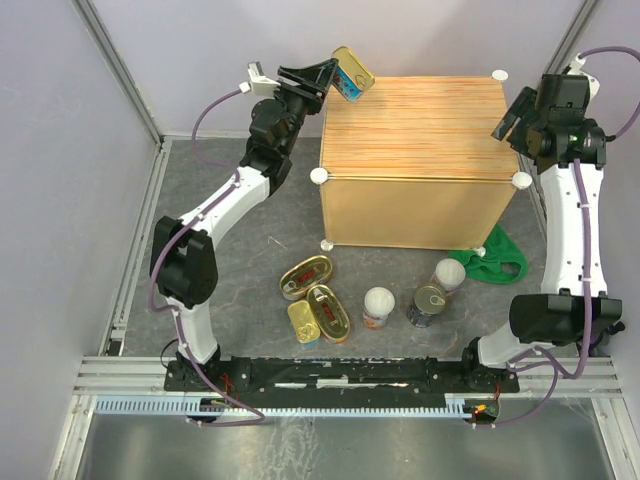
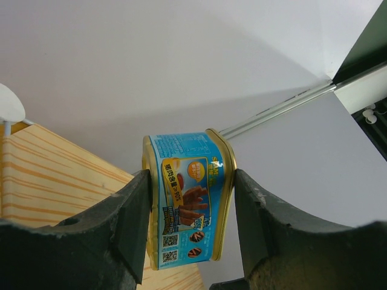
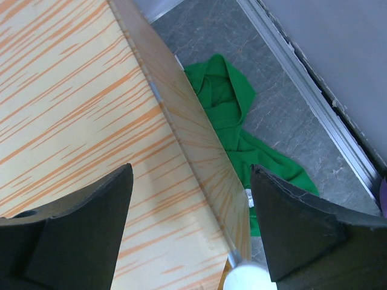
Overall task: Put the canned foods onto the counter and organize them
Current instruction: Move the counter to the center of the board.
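Observation:
My left gripper (image 1: 338, 80) (image 2: 192, 187) is shut on a rectangular gold-rimmed can with a blue label (image 1: 353, 72) (image 2: 187, 199), held on edge in the air above the counter's back-left corner. The counter (image 1: 420, 125) (image 2: 54, 175) (image 3: 72, 109) is a light-wood cube with a striped top that carries nothing. My right gripper (image 1: 512, 115) (image 3: 190, 199) hangs open over the counter's right edge, nothing between its fingers. On the floor in front lie two oval gold cans (image 1: 305, 276) (image 1: 329, 312), a rectangular gold can (image 1: 303, 323), two white-lidded cylinders (image 1: 379, 307) (image 1: 449, 273) and a dark blue cylinder (image 1: 428, 305).
A green cloth (image 1: 495, 258) (image 3: 230, 103) lies on the grey floor by the counter's front-right corner. White knobs (image 1: 319, 175) (image 2: 9, 106) (image 3: 251, 279) stick out at the counter's corners. Walls and metal rails close in the cell on both sides.

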Controlling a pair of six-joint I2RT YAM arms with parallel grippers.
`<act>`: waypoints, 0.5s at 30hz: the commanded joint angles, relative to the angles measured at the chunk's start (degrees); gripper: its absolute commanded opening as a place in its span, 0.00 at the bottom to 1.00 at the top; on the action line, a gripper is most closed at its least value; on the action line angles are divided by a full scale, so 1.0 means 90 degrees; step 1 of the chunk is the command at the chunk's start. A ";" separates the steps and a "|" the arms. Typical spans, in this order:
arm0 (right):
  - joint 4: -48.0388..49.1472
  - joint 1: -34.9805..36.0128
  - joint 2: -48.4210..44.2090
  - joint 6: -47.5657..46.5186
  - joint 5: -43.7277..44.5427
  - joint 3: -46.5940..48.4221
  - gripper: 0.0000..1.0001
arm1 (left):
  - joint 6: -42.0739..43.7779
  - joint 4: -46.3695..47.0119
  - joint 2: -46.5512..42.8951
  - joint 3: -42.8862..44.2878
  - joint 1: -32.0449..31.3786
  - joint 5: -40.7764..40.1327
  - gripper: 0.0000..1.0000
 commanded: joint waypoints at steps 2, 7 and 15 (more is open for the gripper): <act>0.0368 -0.0176 0.0230 0.0088 -0.0463 -0.0006 0.86 | -0.0407 0.0599 0.0061 0.0464 -0.0072 -0.0339 0.03; 0.0428 -0.0248 0.0421 0.0171 -0.0774 -0.0017 0.85 | -0.0585 0.0617 0.0122 0.0378 -0.0092 -0.0619 0.03; 0.0728 -0.0028 0.0480 0.0277 -0.1693 -0.0168 0.78 | -0.0825 0.0639 0.0040 0.0019 -0.0193 -0.1397 0.03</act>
